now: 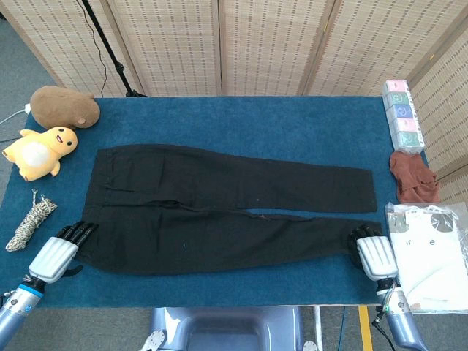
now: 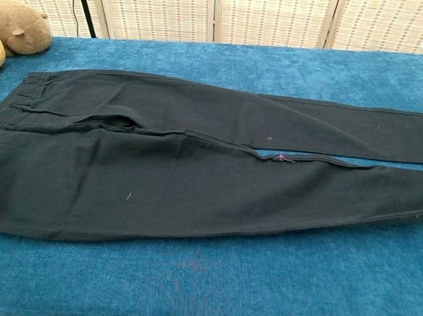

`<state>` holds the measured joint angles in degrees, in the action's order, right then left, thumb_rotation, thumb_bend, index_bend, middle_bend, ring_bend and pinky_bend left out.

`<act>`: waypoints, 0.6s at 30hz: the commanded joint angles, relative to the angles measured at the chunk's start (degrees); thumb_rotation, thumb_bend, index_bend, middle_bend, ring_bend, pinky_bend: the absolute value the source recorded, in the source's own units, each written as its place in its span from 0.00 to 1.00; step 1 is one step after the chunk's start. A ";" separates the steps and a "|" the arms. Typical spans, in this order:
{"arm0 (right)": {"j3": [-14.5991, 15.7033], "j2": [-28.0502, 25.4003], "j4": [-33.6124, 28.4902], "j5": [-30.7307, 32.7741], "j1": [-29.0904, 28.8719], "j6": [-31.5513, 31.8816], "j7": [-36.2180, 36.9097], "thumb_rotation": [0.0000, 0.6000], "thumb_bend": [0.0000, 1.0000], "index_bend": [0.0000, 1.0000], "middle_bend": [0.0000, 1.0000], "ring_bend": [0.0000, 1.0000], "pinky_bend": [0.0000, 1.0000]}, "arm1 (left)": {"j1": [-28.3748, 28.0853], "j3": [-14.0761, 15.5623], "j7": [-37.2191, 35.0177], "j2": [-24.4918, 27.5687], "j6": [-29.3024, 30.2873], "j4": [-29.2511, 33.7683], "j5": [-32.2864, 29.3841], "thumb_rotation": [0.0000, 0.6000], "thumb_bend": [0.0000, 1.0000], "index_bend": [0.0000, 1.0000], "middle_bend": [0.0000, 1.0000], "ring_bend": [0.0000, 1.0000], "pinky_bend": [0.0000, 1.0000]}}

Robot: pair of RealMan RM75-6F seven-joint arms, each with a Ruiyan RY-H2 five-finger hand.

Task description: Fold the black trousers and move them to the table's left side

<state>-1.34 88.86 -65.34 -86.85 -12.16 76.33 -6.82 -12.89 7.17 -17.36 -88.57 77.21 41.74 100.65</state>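
one trousers (image 1: 219, 208), two plush toys (image 1: 64, 106), two hands (image 1: 53, 257)

The black trousers (image 1: 219, 208) lie flat across the middle of the counter (image 1: 241, 121), leaving an open strip of blue surface along the far edge and a narrower strip along the near edge. The counter's left side is partly occupied: a brown plush (image 1: 64, 107) at the far corner, a yellow plush (image 1: 38, 152) just in front of it, and a coiled rope (image 1: 31, 221) nearer the front. Bare surface shows between the rope and the waistband. On the right edge stand a tissue pack (image 1: 403, 115), a rust-coloured cloth (image 1: 414, 178) and a bagged white garment (image 1: 431, 252).
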 commanded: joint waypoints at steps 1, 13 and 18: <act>0.02 -0.02 -0.01 0.03 -0.01 -0.05 -0.03 1.00 0.64 0.59 0.43 0.29 0.43 | -0.35 0.07 0.27 -0.68 -0.18 -0.59 -0.33 1.00 0.15 0.07 0.16 0.10 0.21; 0.02 -0.15 -0.15 0.25 -0.06 -0.22 0.08 1.00 0.66 0.59 0.43 0.29 0.43 | -0.59 0.04 0.45 -2.36 0.46 -2.77 -1.70 1.00 0.30 0.17 0.24 0.16 0.22; 0.04 -0.21 -0.25 0.28 -0.07 -0.27 0.12 1.00 0.67 0.59 0.43 0.29 0.43 | -0.66 0.20 0.38 -2.78 0.37 -3.47 -2.05 1.00 0.35 0.17 0.24 0.16 0.23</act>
<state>-1.30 88.65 -65.60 -86.57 -12.23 76.06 -6.70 -13.54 7.36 -16.96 -91.32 77.57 38.30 98.63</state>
